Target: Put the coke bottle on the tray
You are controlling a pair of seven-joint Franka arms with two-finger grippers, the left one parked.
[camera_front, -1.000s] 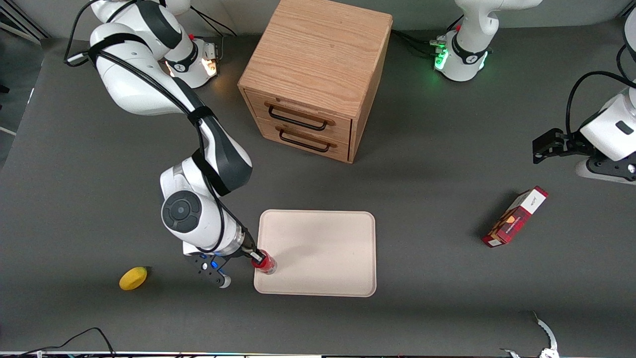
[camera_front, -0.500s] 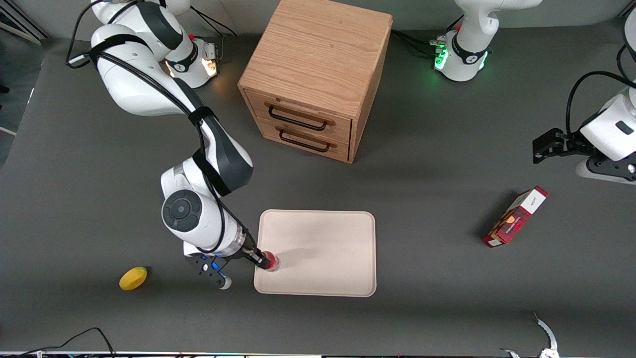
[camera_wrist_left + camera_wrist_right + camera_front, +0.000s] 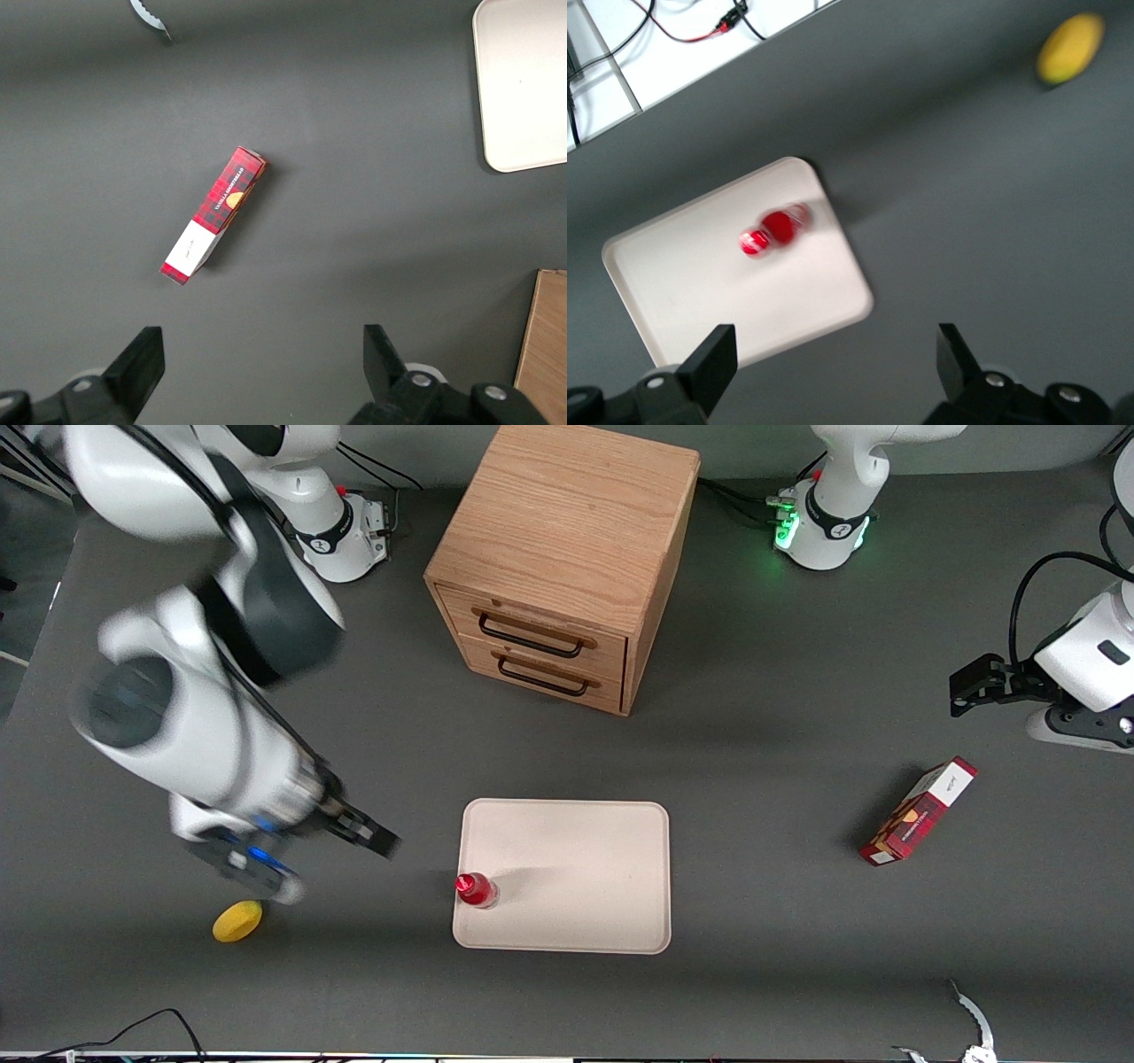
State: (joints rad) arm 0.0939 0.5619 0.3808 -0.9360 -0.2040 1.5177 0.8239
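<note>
One coke bottle is seen upright on the tray on the grey tabletop, while the gripper, spread wide and empty, is held toward the working arm's edge.

The end effector lets go of the coke bottle, now standing free on the tray, and pulls away, fingers spread.

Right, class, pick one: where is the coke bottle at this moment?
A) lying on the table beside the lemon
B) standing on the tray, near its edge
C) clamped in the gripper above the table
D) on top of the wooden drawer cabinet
B: the coke bottle stands on the tray near the edge toward the working arm, while the gripper is open and apart from it, above the bare table.
</note>
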